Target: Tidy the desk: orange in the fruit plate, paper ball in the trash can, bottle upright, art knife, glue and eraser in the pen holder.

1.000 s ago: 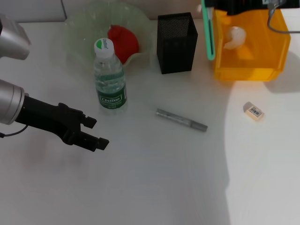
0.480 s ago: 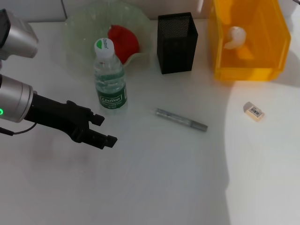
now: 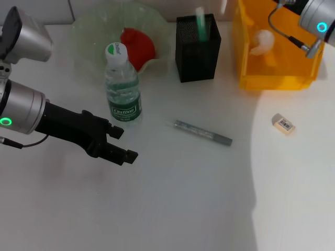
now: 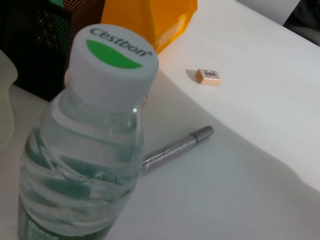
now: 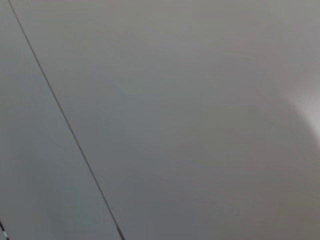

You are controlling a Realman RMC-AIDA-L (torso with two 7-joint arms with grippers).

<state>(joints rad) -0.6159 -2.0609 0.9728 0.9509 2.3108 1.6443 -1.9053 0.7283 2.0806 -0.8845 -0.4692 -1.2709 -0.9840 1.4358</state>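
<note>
From the head camera, the Cestbon water bottle [image 3: 122, 86] stands upright on the white desk [image 3: 172, 198], and I place everything else against it. Behind it, the green glass fruit plate [image 3: 91, 31] holds the orange [image 3: 138, 46], which looks reddish. Toward the robot's right of the bottle stands the black mesh pen holder [image 3: 197, 48] with a green glue stick [image 3: 200, 23] poking out of its top; farther that way the yellow trash bin [image 3: 277, 47] holds the paper ball [image 3: 261, 42]. The silver art knife [image 3: 203, 133] lies flat, nearer the robot than the bottle; the eraser [image 3: 283, 123] lies well apart, beyond the knife. The left gripper [image 3: 119, 144] hovers just in front of the bottle, its black fingers spread and holding nothing. The right arm [image 3: 316, 18] is raised above the bin; its claw is out of sight

The left wrist camera shows the bottle close up, cap [image 4: 114, 65] on, with knife [image 4: 177, 149] and eraser [image 4: 208, 76] beyond

The right wrist camera shows only a plain grey surface [image 5: 175, 115]
</note>
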